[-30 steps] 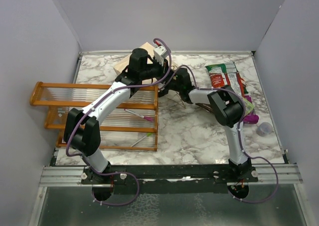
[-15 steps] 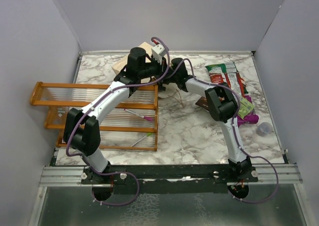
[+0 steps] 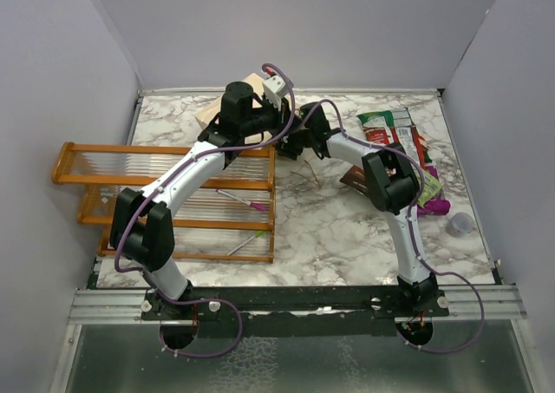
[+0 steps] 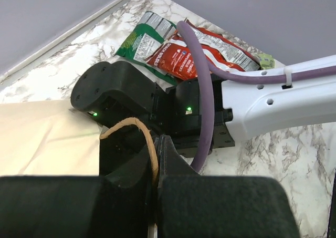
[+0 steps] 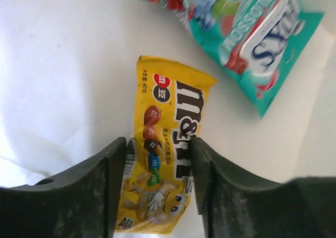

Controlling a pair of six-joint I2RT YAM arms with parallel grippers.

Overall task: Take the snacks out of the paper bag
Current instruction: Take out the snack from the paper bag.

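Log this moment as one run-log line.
left gripper: shut on twine handle | right gripper: open, straddling yellow packet inside paper bag | teal packet: beyond

Plain grey walls [image 3: 303,29] enclose a white marbled table [image 3: 329,237].

Your left arm [image 3: 186,180] hides most of the cream paper bag [image 3: 214,114] overhead. The teal foil packet [image 5: 252,43] is cut by the top edge, and the yellow candy packet [image 5: 170,138] is probably partly behind the fingers [image 5: 105,196].

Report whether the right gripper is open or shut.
Open. In the right wrist view, the right gripper holds its two fingers apart, with a yellow M&M's packet lying in the gap between them.
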